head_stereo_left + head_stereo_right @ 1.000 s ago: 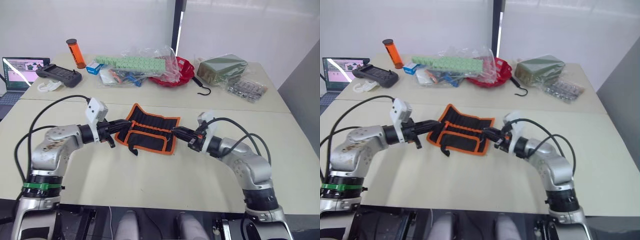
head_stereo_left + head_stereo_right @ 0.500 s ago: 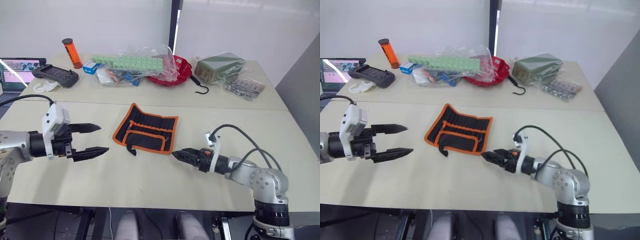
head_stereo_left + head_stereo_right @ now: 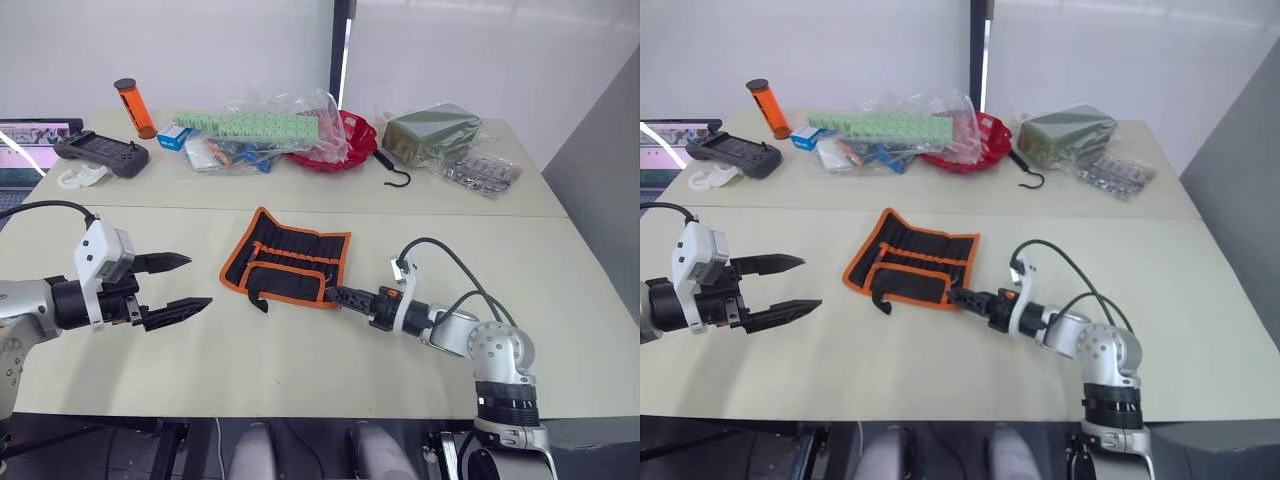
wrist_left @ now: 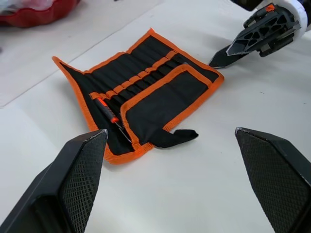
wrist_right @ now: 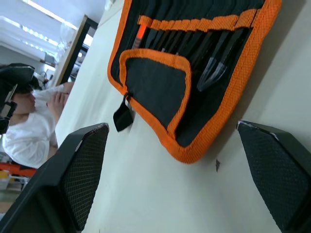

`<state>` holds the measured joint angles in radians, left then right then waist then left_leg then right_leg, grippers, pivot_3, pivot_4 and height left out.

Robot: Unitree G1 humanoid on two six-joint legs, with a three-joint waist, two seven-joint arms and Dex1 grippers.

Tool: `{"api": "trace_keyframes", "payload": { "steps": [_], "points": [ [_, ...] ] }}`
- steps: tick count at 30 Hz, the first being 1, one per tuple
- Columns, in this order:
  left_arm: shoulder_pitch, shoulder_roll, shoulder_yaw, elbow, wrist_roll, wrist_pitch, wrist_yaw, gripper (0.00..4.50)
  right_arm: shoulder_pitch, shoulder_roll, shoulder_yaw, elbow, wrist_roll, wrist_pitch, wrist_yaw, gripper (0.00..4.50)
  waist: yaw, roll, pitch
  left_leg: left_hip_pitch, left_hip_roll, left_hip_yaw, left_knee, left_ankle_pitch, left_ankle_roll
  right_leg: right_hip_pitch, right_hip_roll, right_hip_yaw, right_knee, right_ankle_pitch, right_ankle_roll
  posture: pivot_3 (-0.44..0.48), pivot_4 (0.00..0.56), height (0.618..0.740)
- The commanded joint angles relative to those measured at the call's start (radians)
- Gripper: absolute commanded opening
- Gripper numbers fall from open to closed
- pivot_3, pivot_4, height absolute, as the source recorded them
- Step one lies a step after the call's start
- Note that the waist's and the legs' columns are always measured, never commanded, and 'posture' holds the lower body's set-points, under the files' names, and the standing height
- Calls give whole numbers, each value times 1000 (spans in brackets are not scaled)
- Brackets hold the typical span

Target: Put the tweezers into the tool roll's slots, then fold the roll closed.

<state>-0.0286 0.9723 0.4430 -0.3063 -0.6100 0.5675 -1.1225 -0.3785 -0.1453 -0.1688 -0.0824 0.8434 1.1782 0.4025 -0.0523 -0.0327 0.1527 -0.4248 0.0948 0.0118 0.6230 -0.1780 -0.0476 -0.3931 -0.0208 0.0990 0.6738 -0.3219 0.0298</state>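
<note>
Tool roll [image 3: 287, 268] lies spread open at mid-table, tweezers [image 5: 214, 60] seated in the slots [image 4: 141, 80]; folding looks like the step in hand. Right gripper [image 3: 338, 294] sits low at the roll's near corner, its spread hard to judge in the head views (wrist view shows fingers wide apart); left gripper [image 3: 178, 283] hangs wide open, well clear. Soft fabric, stiff orange edging: pinch the binding and roll flat.
</note>
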Motion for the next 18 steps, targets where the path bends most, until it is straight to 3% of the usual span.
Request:
{"api": "trace_keyframes", "payload": {
  "steps": [1,10,11,18],
  "points": [
    [14,5,48,-29,-15,-14,4,4500,-10,25,4,31,13,16,-17,3337,0,0,0,0,0,0,0,0,0,0,0,0,0,0,0,0,150,737],
    [19,0,50,-19,-14,-22,15,4500,-28,6,-20,49,23,31,-9,239,4,0,0,-1,0,0,-1,0,0,-1,0,0,0,0,0,0,150,737],
    [19,-1,50,-17,-12,-27,15,4500,-32,-7,-26,50,24,30,-6,56,5,0,0,0,0,0,-1,0,0,-1,0,0,0,0,0,0,150,737],
    [16,-12,21,-1,-4,-59,14,4500,-72,-148,-59,30,63,62,52,56,18,0,0,-2,-1,1,0,0,0,-1,-2,0,-1,0,0,0,150,737]
  ]
}}
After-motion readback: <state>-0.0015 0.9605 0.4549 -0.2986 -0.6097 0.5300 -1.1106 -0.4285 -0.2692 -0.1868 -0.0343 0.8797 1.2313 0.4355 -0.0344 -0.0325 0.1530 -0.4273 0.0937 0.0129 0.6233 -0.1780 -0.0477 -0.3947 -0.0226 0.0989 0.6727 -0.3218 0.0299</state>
